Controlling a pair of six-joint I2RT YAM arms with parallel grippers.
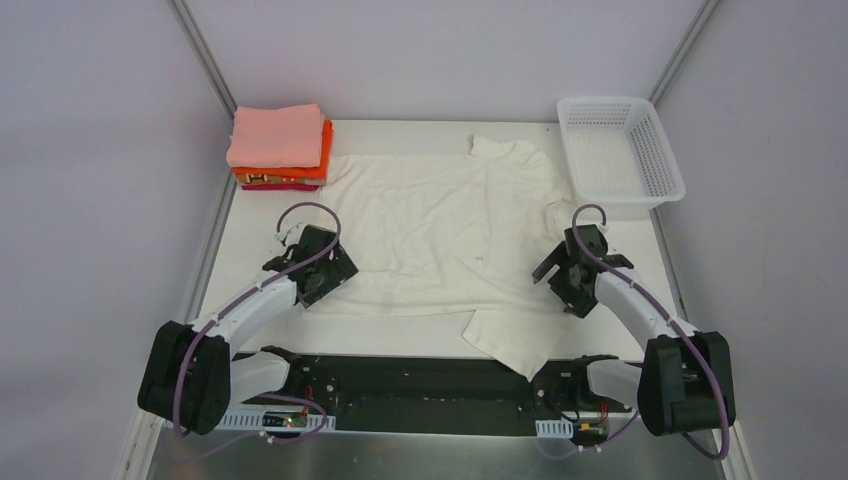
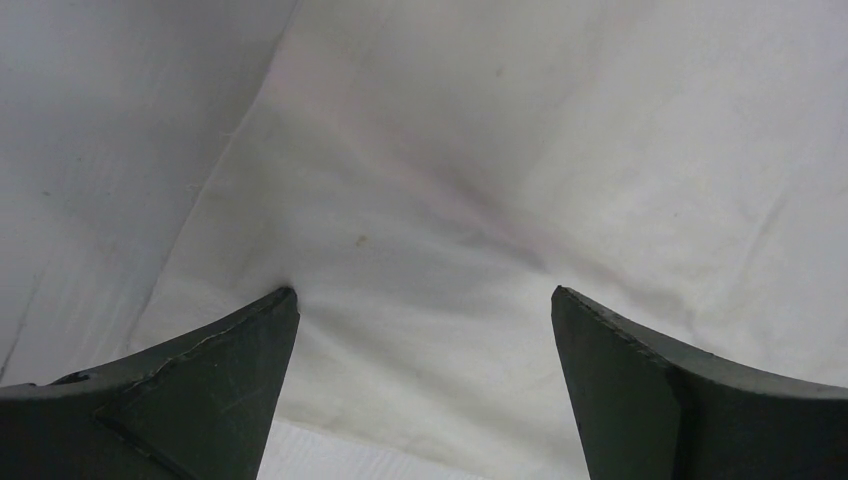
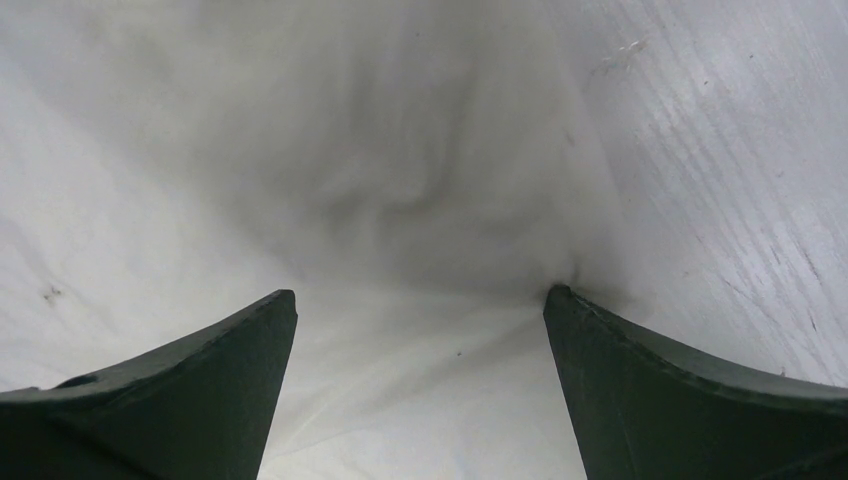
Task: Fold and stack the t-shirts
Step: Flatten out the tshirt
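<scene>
A cream-white t-shirt (image 1: 440,235) lies spread flat across the middle of the table. My left gripper (image 1: 322,278) is open and pressed down on its near-left edge; in the left wrist view (image 2: 420,295) the cloth (image 2: 480,180) fills the gap between the two dark fingers. My right gripper (image 1: 562,275) is open at the shirt's right edge, beside a sleeve; in the right wrist view (image 3: 420,295) the cloth (image 3: 400,200) lies between the fingers. Folded salmon-pink (image 1: 275,133), bright orange (image 1: 322,150) and magenta (image 1: 285,186) t-shirts are stacked at the back left.
A white plastic lattice basket (image 1: 620,150) stands at the back right, near the shirt's right sleeve. Grey walls close in the table on three sides. A black base strip (image 1: 420,385) runs along the near edge between the arm bases.
</scene>
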